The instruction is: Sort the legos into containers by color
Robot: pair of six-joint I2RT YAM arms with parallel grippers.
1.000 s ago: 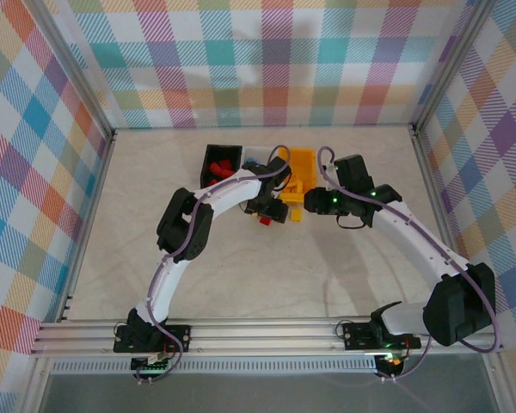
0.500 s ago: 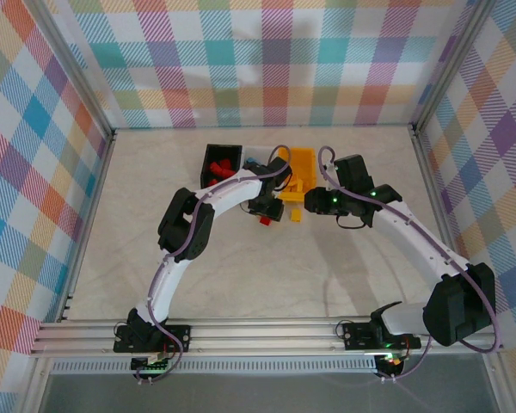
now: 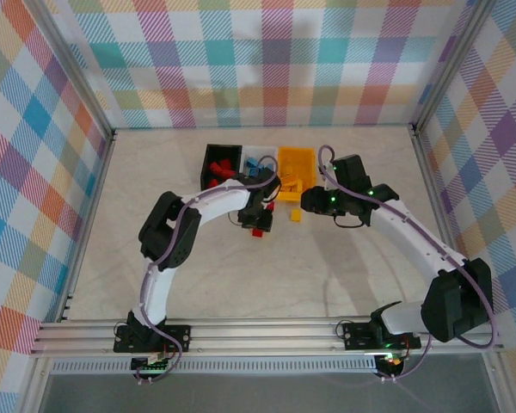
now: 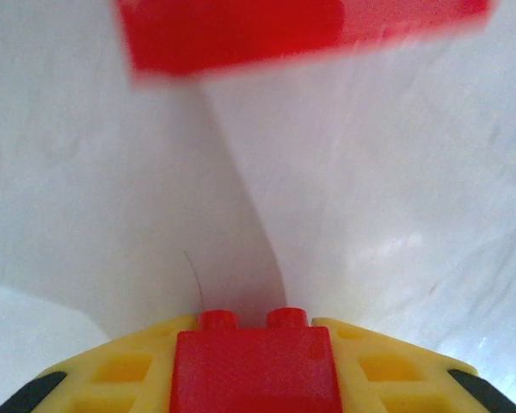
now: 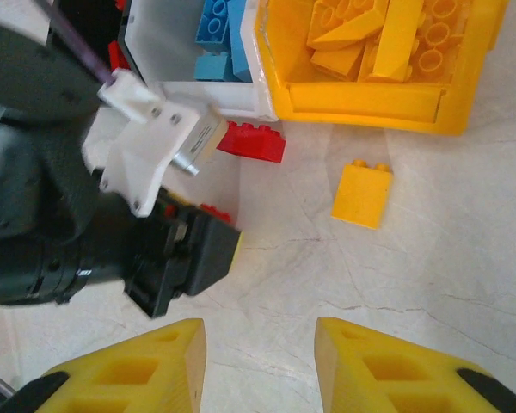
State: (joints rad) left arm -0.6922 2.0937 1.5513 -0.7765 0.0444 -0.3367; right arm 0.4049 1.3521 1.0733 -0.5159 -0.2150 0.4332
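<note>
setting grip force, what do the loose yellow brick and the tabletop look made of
The loose yellow brick: hard moulded plastic, likely; crisp edges, studs, smooth semi-gloss faces. The tabletop: pale, veined like marble, faint sheen; stone or printed laminate, cannot tell.

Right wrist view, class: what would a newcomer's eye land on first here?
The yellow-orange plastic bin heaped with matching studded bricks, top right, beside a white bin holding blue ones. Below, one loose yellow-orange brick lies on the pale table, ahead of the open right pincer.
</note>
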